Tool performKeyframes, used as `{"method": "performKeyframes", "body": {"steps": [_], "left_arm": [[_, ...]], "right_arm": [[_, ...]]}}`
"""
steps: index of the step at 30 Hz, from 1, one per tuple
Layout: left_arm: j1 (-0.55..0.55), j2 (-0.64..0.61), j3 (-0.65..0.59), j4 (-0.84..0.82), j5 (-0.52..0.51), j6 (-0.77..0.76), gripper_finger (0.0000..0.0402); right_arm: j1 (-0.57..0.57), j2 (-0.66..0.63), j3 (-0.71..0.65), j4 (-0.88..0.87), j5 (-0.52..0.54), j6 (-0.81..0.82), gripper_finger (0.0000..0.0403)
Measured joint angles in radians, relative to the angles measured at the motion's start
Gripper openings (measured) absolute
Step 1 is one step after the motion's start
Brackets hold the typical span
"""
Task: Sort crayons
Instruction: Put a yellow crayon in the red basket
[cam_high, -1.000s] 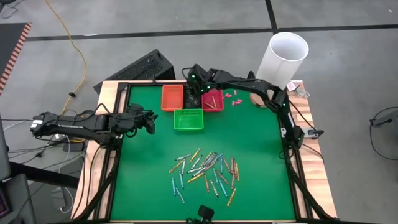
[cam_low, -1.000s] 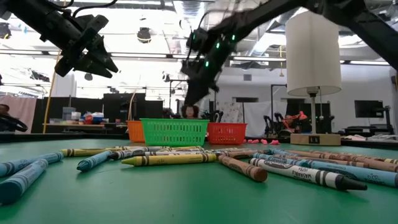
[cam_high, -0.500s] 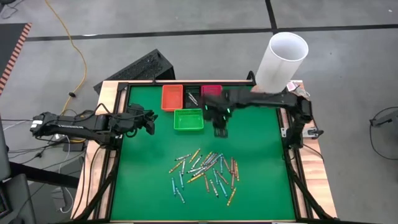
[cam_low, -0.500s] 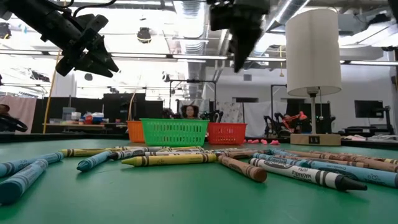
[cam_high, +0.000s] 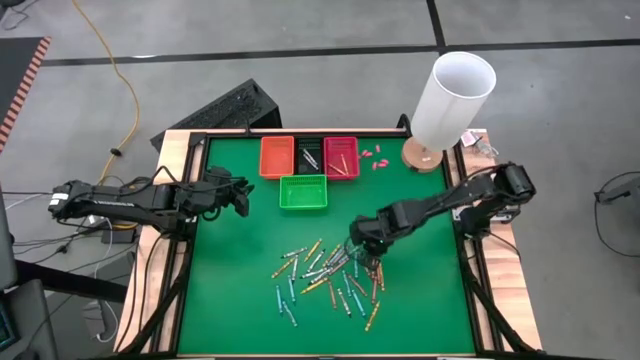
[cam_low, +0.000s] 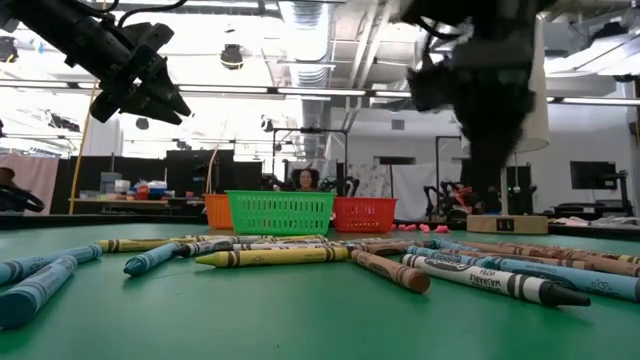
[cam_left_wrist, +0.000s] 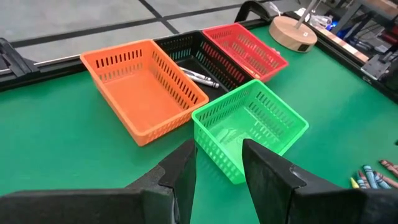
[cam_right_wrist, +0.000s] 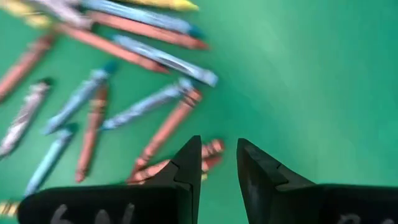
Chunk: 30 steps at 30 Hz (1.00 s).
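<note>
Hovering over the crayons (cam_high: 330, 272), the right hand (cam_high: 366, 250) is held slightly parted (empty), probably lined up for a pick.

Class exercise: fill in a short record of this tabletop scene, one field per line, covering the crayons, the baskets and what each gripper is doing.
crayons: scattered loose on the green table
baskets: orange basket, black basket, red basket in a row; green basket in front
left gripper: open, empty, waiting beside the green basket
right gripper: open, empty, over the pile
</note>
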Motion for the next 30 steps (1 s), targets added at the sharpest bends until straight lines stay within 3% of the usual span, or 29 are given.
{"method": "performKeyframes", "body": {"steps": [5, 11, 20, 30], "left_arm": [[0.000, 0.000, 0.000, 0.000, 0.000, -0.025, 0.0119], [0.000, 0.000, 0.000, 0.000, 0.000, -0.028, 0.0119], [0.000, 0.000, 0.000, -0.001, -0.001, -0.034, 0.0119], [0.000, 0.000, 0.000, -0.001, -0.002, -0.052, 0.0119]], "right_arm": [[0.052, 0.012, -0.007, -0.082, 0.015, 0.282, 0.0098], [0.132, 0.009, -0.007, -0.094, -0.004, 0.507, 0.0098], [0.205, 0.012, -0.007, -0.089, 0.031, 0.601, 0.0098], [0.207, 0.013, -0.006, -0.092, 0.085, 0.605, 0.0098]]}}
